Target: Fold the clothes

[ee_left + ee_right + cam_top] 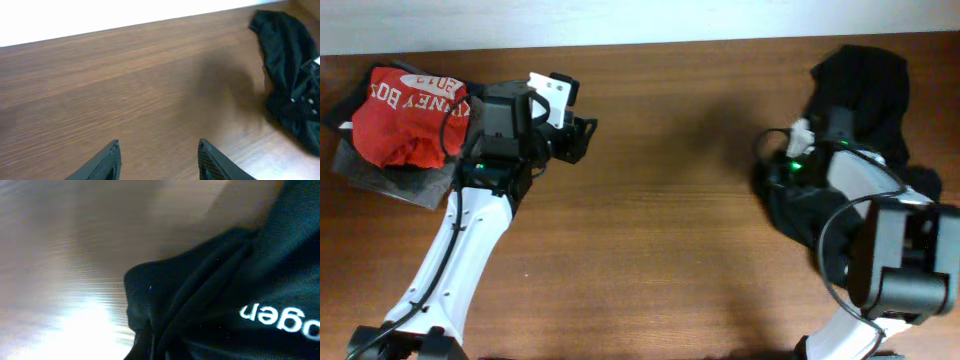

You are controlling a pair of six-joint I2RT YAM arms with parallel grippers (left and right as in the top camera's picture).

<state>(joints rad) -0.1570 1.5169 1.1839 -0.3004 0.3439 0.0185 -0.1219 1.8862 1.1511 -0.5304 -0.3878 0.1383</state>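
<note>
Black garment [865,78] beneath right pincer [798,148], its spread unclear; left pincer [159,161] wide and empty over table [125,75].

Brown wooden table [660,250], bearing a crumpled black garment [865,80]. Well apart to its left, a dark folded cloth [390,182] topped by a red shirt [405,115].

Right wrist view blurred, glare on table [75,325]
</note>
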